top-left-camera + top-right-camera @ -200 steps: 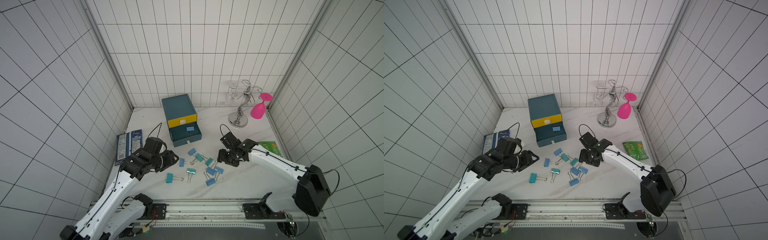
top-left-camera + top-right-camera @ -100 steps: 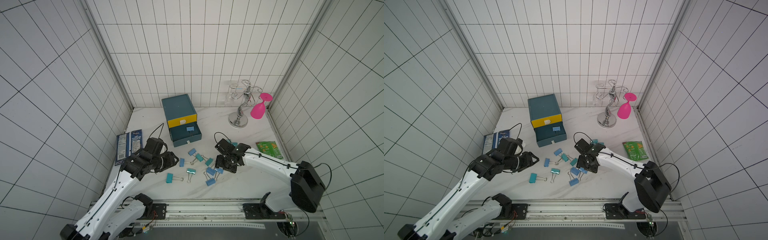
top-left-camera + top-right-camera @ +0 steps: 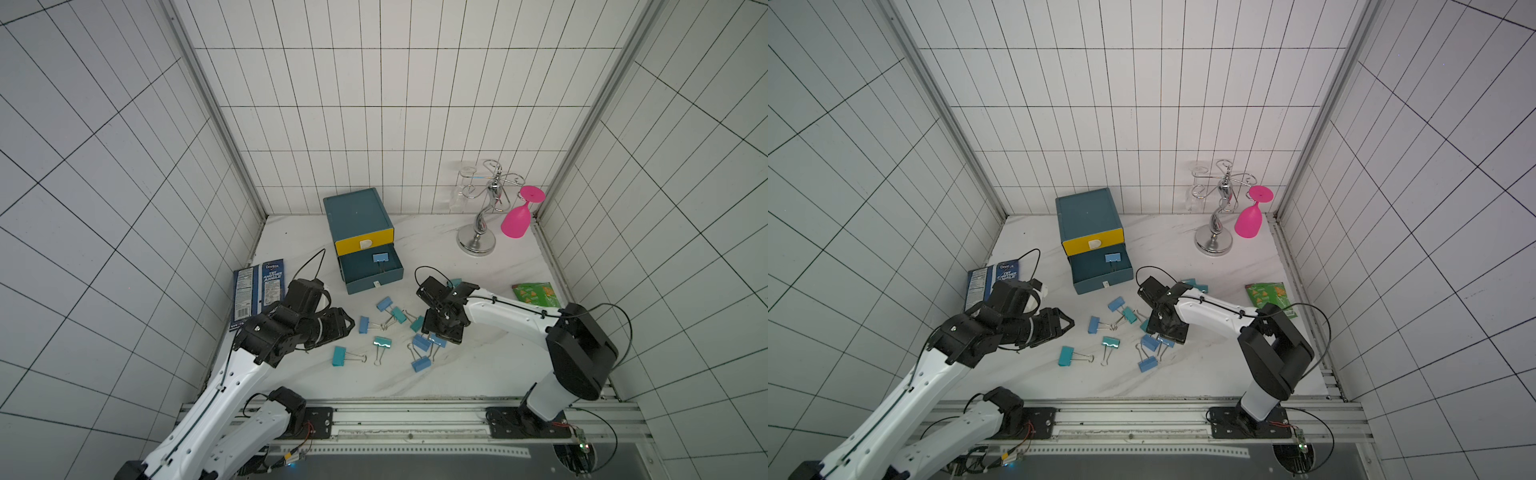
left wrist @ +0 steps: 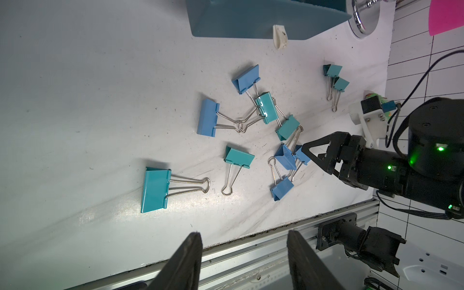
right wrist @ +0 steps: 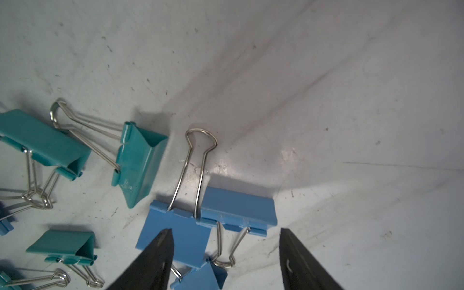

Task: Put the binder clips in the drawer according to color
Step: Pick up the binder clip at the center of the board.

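slid the right gripper (image 5: 226, 232) in over the binder clips (image 3: 399, 314), jaws wide, empty, above a light-blue clip (image 5: 238, 208); centre on its body, not the wire; left gripper (image 4: 244, 233) wide, empty.

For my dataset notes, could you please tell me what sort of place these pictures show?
Most likely a robot test cell, not a lived-in room: white tiled walls box in a small marble-look tabletop, a metal mounting rail runs along its front edge, and binder clips lie scattered as props.
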Robot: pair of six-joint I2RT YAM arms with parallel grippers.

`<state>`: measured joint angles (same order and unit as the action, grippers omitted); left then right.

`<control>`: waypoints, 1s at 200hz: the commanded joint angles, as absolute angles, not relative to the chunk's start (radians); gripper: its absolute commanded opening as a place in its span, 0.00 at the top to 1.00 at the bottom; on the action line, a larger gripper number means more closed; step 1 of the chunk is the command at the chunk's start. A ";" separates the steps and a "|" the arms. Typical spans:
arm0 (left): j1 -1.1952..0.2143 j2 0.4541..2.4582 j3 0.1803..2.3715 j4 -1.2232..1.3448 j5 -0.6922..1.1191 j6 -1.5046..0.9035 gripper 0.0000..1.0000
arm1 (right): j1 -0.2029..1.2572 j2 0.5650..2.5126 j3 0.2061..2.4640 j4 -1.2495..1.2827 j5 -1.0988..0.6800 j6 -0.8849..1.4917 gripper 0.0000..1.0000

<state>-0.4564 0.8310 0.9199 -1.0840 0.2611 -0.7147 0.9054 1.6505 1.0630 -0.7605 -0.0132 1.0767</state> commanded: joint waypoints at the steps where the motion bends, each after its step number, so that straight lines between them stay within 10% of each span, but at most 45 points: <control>1: -0.457 0.813 0.943 -1.092 0.249 -0.689 0.42 | 0.915 1.679 1.083 -0.797 0.015 1.097 0.31; 200: -0.456 0.801 0.927 -1.047 0.216 -0.730 0.42 | 0.896 1.688 1.024 -0.809 0.020 1.061 0.46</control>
<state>-0.4564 0.8055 0.9199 -1.0740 0.2317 -0.7197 0.9028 1.7218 1.0542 -0.7792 0.0051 1.0664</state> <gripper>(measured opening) 0.584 0.567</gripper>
